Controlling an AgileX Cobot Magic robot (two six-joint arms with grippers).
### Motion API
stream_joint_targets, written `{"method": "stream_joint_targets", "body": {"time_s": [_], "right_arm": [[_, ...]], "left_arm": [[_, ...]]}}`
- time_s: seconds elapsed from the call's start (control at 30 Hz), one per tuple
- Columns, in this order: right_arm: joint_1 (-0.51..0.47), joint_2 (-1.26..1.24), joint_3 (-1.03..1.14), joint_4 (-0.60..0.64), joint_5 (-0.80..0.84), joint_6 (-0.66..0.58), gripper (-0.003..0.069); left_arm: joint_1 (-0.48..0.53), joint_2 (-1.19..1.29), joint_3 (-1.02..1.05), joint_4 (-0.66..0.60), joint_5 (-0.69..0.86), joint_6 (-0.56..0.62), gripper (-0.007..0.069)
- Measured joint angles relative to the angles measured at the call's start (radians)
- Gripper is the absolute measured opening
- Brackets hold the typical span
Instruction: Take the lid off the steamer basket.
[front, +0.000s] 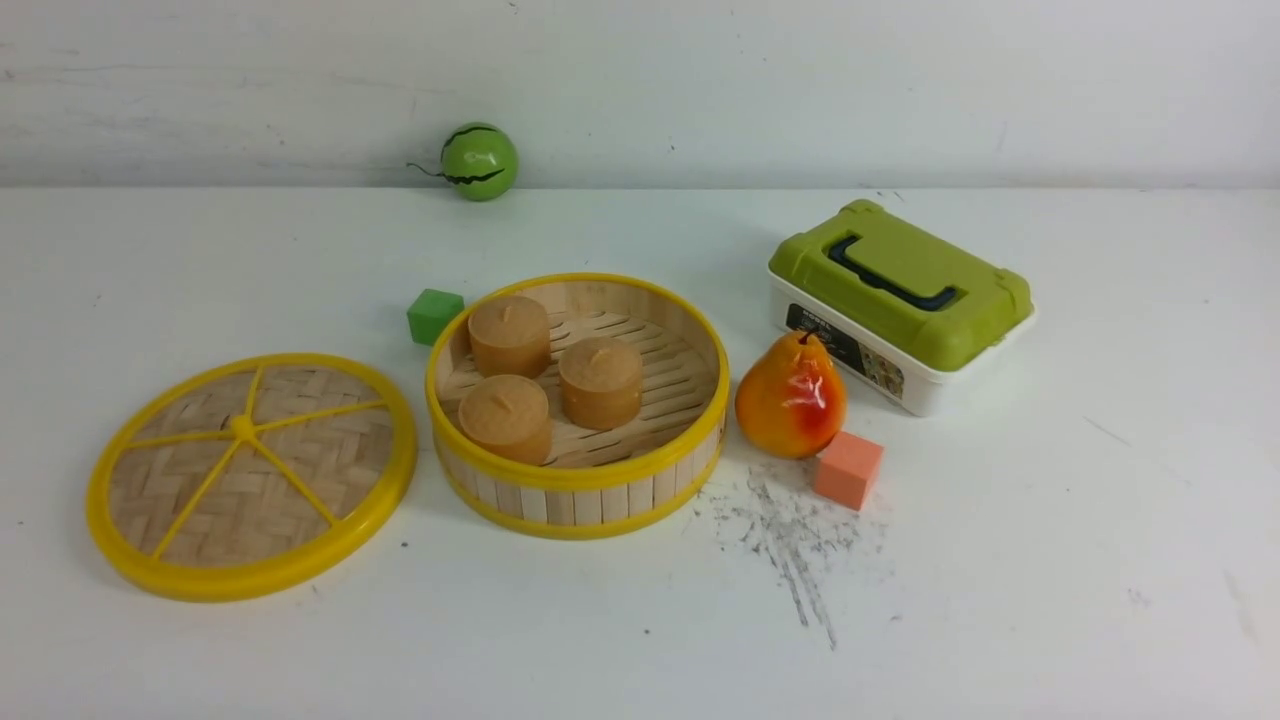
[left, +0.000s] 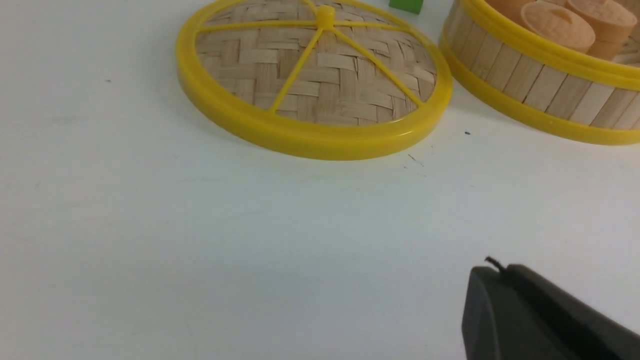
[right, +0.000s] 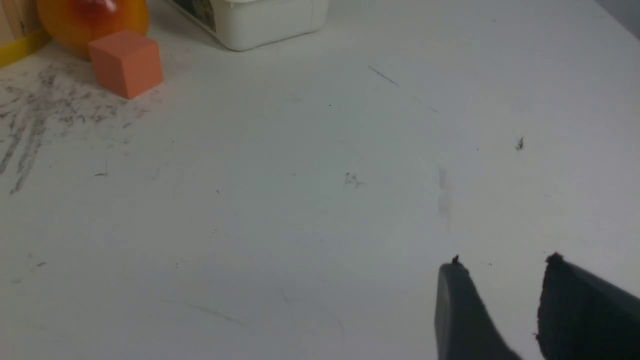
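Nearest, the left end effector (left: 500, 290) was seen clenched on nothing and the right end effector (right: 505, 285) parted and unladen, while beyond, the lid (front: 250, 475) lay flat on the tabletop (front: 1000, 580) beside the uncovered steamer basket (front: 578, 480), so the task was judged done.

Setting read as a robot test bench or lab rather than a home kitchen. Bare white tabletop (front: 1050, 560) ran back to a plain, scuffed white wall (front: 800, 80). Dark scrape marks (front: 790, 540) smeared the surface near its middle. Items laid out were props: a glossy toy pear (front: 790, 398), a small toy watermelon (front: 479, 161), a green foam cube (front: 434, 315) and an orange foam cube (front: 848, 469). No furnishings or appliances in view.
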Motion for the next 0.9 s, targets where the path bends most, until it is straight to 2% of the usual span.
{"method": "stream_joint_targets", "body": {"time_s": [0.9], "right_arm": [[0.000,0.000,0.000,0.000,0.000,0.000,0.0239]], "left_arm": [[0.000,0.000,0.000,0.002,0.000,-0.002,-0.0003]]}}
